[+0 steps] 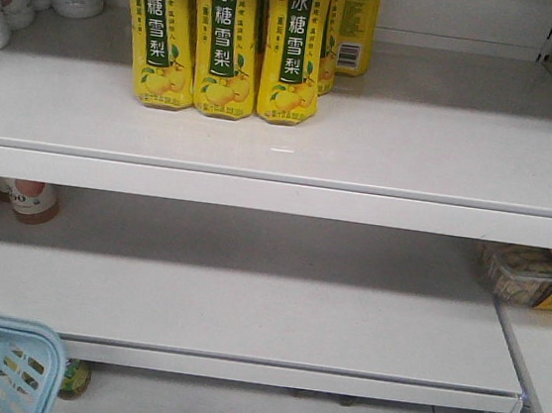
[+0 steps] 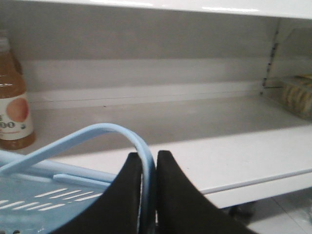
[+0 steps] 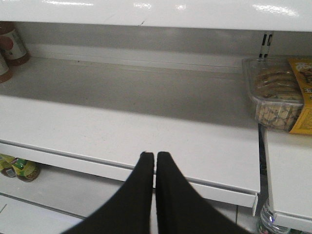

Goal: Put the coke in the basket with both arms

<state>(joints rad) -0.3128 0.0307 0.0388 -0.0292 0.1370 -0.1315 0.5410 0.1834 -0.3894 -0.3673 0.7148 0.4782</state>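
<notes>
**Left arm holds the basket by its handle; no cola bottle in any view**

Nearest, in the left wrist view, the left gripper [image 2: 148, 195] has its black jaws clamped on the pale blue handle [image 2: 105, 130] of the basket [image 2: 44, 204], whose slotted wall fills the 7 o'clock corner. In the right wrist view the right gripper [image 3: 154, 161] hangs with its jaws pressed together on nothing, pointing at 12 o'clock toward the lower shelf [image 3: 122, 126].

Beyond, the front view shows the basket's rim at 7 o'clock, in front of the lower shelf's front edge. On that shelf, a tray of snacks [image 3: 275, 100] sits at 3 o'clock and an orange juice bottle [image 2: 13, 102] stands at 9 o'clock.

Farthest, on the upper shelf [image 1: 365, 127], yellow drink bottles [image 1: 230, 42] stand in a row at 12 o'clock. The coke appears in none of the views.
</notes>
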